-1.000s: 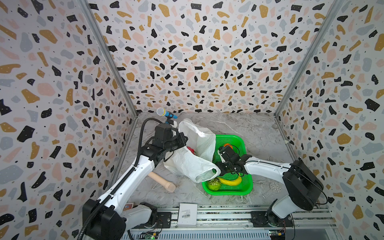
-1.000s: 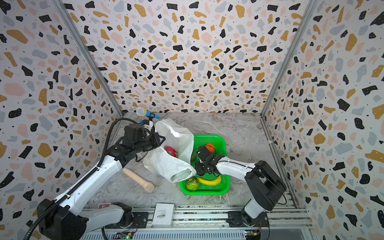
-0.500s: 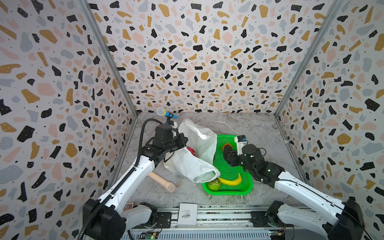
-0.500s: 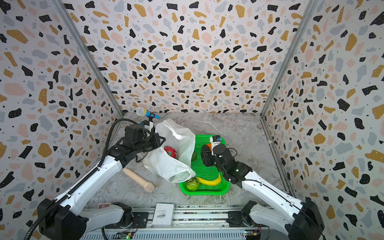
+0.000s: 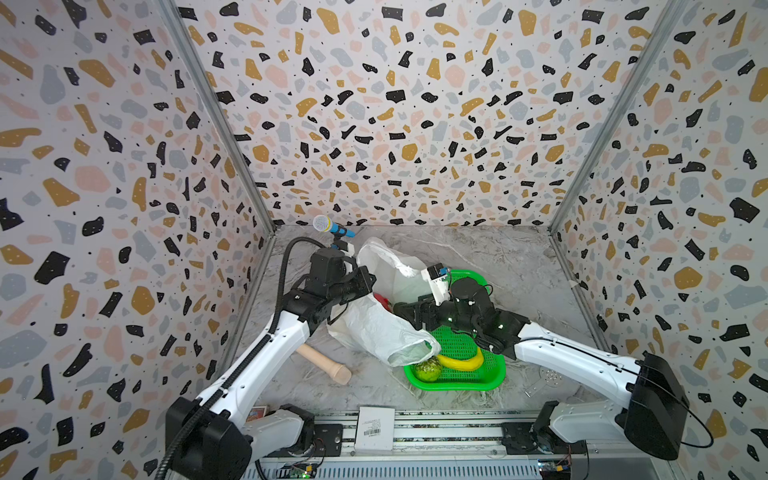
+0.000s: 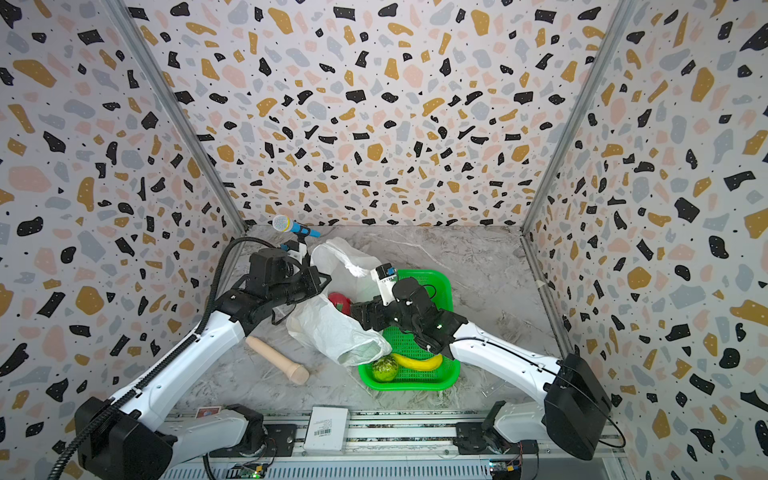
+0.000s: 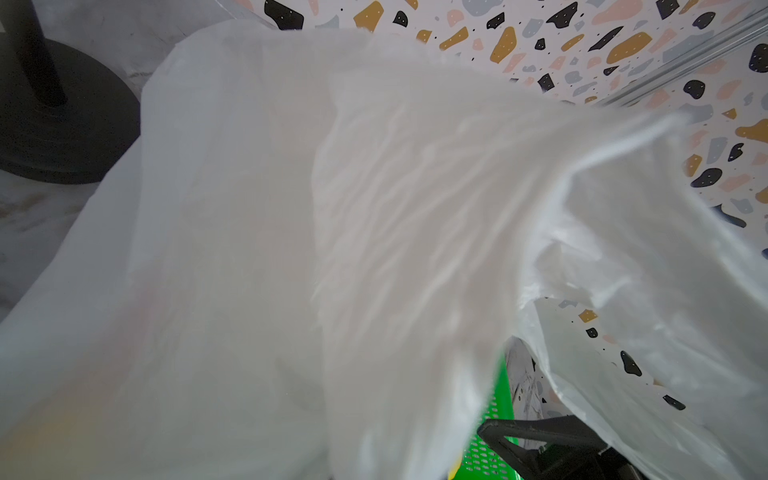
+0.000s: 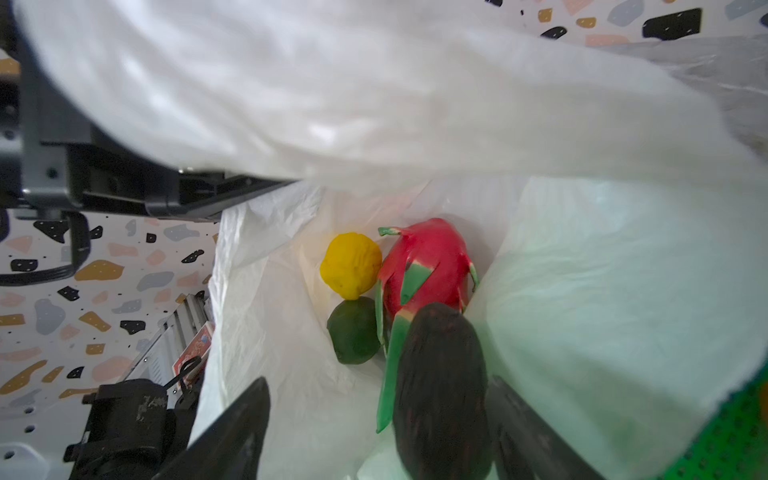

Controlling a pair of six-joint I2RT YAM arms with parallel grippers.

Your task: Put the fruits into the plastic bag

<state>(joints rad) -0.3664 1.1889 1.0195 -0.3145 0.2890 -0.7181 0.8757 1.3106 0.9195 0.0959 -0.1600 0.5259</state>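
The white plastic bag (image 5: 374, 328) lies on its side with its upper edge lifted by my left gripper (image 5: 369, 286), which is shut on that edge. In the left wrist view the bag (image 7: 332, 249) hides the jaws. My right gripper (image 8: 374, 436) is open inside the bag's mouth. The dark avocado (image 8: 440, 390) lies between its fingers (image 8: 528, 436), close to one and well apart from the other. Deeper in the bag lie a red-pink dragon fruit (image 8: 428, 266), a yellow fruit (image 8: 351, 266) and a round green fruit (image 8: 353, 330). A banana (image 5: 461, 362) and a bumpy green fruit (image 5: 428, 368) lie in the basket.
The green mesh basket (image 5: 494, 378) sits right of the bag, partly under my right arm. A beige wooden cylinder (image 5: 328, 363) lies left of the bag. A microphone on a stand (image 5: 328, 226) is behind my left gripper, and a white box (image 5: 374, 428) is on the front rail.
My right gripper came out of the basket and moved left into the bag's mouth with the avocado, then its jaws spread. The left arm and the bag stayed put.
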